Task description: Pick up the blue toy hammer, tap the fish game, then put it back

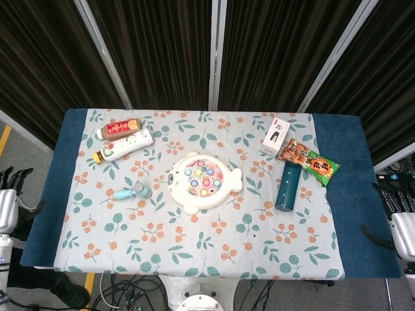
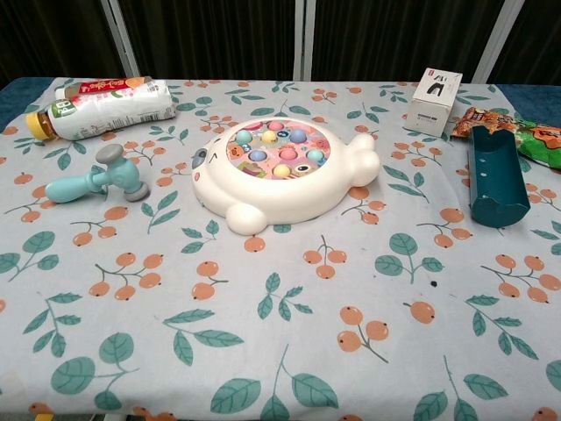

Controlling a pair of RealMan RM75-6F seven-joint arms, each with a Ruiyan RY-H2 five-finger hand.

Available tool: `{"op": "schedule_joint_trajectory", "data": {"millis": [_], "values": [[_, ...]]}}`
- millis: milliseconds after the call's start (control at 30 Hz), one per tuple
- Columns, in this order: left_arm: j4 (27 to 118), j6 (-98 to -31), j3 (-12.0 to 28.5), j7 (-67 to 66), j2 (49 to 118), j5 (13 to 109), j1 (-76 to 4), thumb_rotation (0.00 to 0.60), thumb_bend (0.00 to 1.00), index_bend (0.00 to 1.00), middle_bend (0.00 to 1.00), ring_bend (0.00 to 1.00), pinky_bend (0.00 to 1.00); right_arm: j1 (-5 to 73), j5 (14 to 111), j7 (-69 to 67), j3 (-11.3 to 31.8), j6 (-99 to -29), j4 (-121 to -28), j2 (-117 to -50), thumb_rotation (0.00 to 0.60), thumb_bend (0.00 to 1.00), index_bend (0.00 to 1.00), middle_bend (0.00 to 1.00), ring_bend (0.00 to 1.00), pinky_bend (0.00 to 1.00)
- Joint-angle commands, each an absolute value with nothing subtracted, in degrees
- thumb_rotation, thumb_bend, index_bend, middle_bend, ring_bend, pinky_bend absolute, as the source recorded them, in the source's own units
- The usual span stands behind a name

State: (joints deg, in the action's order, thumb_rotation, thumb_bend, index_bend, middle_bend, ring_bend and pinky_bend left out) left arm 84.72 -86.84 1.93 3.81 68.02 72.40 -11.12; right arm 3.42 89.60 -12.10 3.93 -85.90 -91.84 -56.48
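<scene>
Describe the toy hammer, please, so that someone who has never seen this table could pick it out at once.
Find the white fish game in the middle of the floral cloth. Just off its left side, apart from it, lies the hammer, flat on the cloth below the two bottles. It is the only pale blue thing there, with a short handle and a grey-capped head.
</scene>
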Motion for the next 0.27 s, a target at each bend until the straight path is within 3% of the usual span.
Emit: {"op": "schedule_joint_trajectory", "data": {"millis": [33, 267], "values": [[89.74, -91.2, -0.24, 0.18, 66.13, 75.17, -7.4, 0.6, 0.25, 0.16, 0.18, 0.04, 0.08, 3.25, 90.31, -11.85, 3.71, -86.75, -91.92, -56.75, 0.6, 0.15, 0.03, 0.13, 0.0, 0.02], [95.49, -92.65, -2.69, -0.74, 64.14, 81.13, -5.16, 0.6, 0.25, 0.16, 0.18, 0.04, 0.08, 2.83, 91.27, -11.31, 2.91, -87.53, -92.29, -57.08, 0.6, 0.15, 0.03, 0.13, 0.0, 0.02]]}}
